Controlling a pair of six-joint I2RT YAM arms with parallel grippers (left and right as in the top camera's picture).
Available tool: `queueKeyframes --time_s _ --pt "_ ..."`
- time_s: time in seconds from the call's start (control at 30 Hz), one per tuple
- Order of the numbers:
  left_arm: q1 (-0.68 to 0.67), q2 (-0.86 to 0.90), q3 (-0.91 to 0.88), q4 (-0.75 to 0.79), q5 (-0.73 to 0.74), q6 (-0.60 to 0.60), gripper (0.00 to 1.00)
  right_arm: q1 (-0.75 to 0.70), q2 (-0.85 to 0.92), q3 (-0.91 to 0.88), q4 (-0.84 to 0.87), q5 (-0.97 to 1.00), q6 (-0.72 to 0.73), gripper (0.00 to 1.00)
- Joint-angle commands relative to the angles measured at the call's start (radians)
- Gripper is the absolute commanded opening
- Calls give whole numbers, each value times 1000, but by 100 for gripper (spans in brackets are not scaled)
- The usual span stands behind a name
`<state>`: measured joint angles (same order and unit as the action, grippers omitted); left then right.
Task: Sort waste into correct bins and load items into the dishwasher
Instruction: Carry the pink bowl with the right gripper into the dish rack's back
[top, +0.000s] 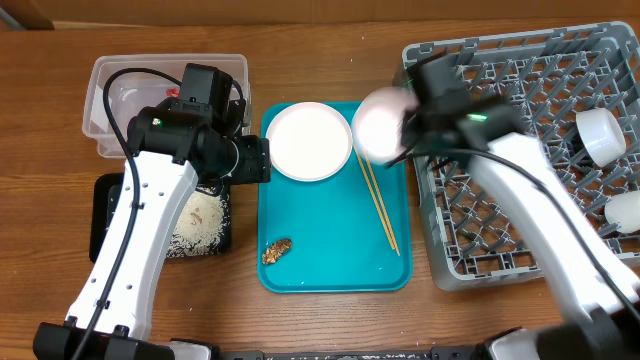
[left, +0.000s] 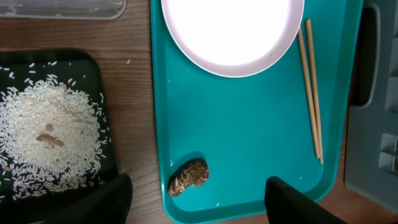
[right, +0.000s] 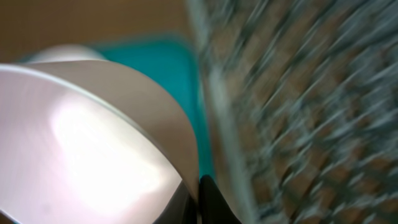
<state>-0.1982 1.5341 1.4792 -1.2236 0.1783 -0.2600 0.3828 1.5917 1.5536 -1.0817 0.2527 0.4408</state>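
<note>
Pinching a bowl (top: 378, 125) by its rim in the right end effector (top: 406, 120), jaws closed tight, over the teal tray's (top: 335, 262) corner beside the rack (top: 520, 200). Hovering the left end effector (left: 198, 204) wide open, empty, above the lump (left: 189, 177). Alongside on the tray, plate (top: 308, 140) and chopsticks (top: 378, 205); in the black tray (left: 93, 68), rice (left: 53, 134).

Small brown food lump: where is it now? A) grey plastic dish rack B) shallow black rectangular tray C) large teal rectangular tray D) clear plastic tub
C: the small brown food lump lies on the large teal rectangular tray, near a corner, apart from the round white plate.
</note>
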Motion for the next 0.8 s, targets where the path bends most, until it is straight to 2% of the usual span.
queueKeyframes --time_s 0.0,0.07,0.27,0.5,0.77 --pt "2 -3 10 1 -3 -10 70 -64 -74 24 62 367 -3 4" --pt "2 -3 10 1 -3 -10 70 -111 -77 24 122 457 -40 4" --pt "2 -3 10 6 -3 -10 70 -259 -41 22 328 477 -393 4" --pt "2 -3 10 1 -3 -10 71 -422 44 22 570 660 -413 4" --pt "2 -3 10 4 -2 -11 71 -535 257 22 688 904 -416 4"
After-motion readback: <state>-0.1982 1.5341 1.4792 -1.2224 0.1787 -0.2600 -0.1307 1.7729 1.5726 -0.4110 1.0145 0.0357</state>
